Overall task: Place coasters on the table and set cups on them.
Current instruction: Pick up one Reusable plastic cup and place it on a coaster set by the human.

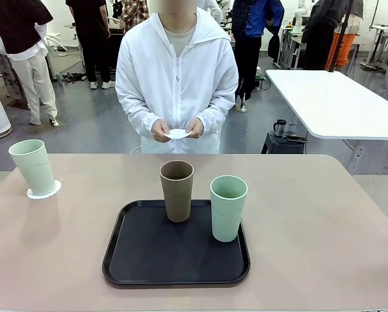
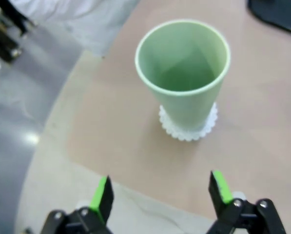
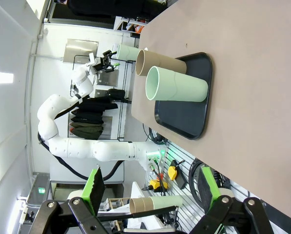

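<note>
While your left gripper and right gripper hang jaws apart, empty: pale mint tapered tumbler on white scalloped paper doily, left edge of beige table; brown tumbler and second mint tumbler on black tray. Centre the next cup squarely.

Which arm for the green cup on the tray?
Probably right: the green cup stands on the tray's right side, and the right jaws face it, open. The left jaws hang by the far-left cup.

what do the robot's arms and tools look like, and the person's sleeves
The left tool and right tool are black with bright green pads. The left arm is glossy white, built of rounded segments. The person's sleeves are long and white, part of a zipped jacket.
</note>
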Available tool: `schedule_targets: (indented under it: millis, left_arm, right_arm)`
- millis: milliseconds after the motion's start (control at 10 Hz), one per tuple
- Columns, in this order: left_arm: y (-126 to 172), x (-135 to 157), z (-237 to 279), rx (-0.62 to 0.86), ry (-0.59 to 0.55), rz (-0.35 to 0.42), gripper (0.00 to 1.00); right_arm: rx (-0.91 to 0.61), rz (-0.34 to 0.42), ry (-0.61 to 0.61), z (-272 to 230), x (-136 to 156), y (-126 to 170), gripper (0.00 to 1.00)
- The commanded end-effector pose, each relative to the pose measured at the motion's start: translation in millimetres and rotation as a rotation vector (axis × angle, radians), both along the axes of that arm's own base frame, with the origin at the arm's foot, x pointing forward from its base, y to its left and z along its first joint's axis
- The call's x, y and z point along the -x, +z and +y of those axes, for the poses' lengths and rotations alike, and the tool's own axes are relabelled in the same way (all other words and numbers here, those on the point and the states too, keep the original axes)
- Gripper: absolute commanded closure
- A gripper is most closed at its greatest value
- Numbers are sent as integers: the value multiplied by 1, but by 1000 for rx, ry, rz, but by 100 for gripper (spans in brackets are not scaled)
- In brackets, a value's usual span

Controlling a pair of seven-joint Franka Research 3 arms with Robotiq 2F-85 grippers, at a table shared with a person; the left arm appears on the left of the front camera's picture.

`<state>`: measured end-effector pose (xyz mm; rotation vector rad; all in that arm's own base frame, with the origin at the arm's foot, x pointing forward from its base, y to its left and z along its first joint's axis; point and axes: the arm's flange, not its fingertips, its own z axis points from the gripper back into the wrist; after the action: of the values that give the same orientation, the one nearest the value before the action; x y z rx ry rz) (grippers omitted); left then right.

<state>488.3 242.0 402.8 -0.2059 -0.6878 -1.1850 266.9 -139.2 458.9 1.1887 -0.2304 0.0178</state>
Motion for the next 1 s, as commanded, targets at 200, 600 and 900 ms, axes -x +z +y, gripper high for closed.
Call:
schedule_targets:
  millis: [200, 600, 900]
  left_arm:
    - [66, 49, -34, -89, 21, 144, 0]
    - [101, 84, -86, -189, 159, 156, 0]
    - [103, 98, -122, -370, 303, 198, 0]
  right_arm:
    - [-15, -9, 2, -1, 0, 0, 0]
    - [-15, -9, 2, -1, 0, 0, 0]
    - [-15, -9, 2, -1, 0, 0, 0]
